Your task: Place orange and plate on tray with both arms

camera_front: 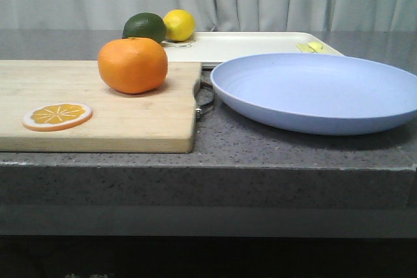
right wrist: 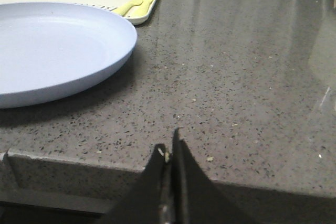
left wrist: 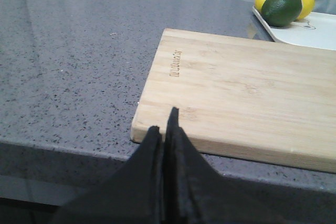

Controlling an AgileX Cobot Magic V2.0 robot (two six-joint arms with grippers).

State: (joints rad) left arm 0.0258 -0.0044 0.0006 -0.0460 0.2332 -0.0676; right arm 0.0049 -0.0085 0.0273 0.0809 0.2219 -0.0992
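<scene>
The grey speckled counter (camera_front: 273,148) carries everything. On its left side lies the light wooden cutting board (camera_front: 130,115), with a metal handle at its right end. Behind, further from me, the cream-white tray (camera_front: 247,45) lies flat on the counter, and something small and yellow (camera_front: 311,47) sits near its right corner.

The plate (camera_front: 313,89), pale lavender-blue and wide, rests on the counter to the right of the board and in front of the tray; its far rim hides the near edge of the tray, so I cannot tell if they touch. The orange (camera_front: 132,64) stands on the far part of the board, well apart from the plate. A dark green lime (camera_front: 144,26) and a yellow lemon (camera_front: 179,25) sit behind it at the left end of the tray. A thin orange slice (camera_front: 57,116) lies flat on the near left part of the board.

The left gripper (left wrist: 164,129) hangs just before the near corner of the board, its two claws pressed together with nothing between. The right gripper (right wrist: 169,150) hangs at the counter edge, near the plate, also pressed together and empty.
</scene>
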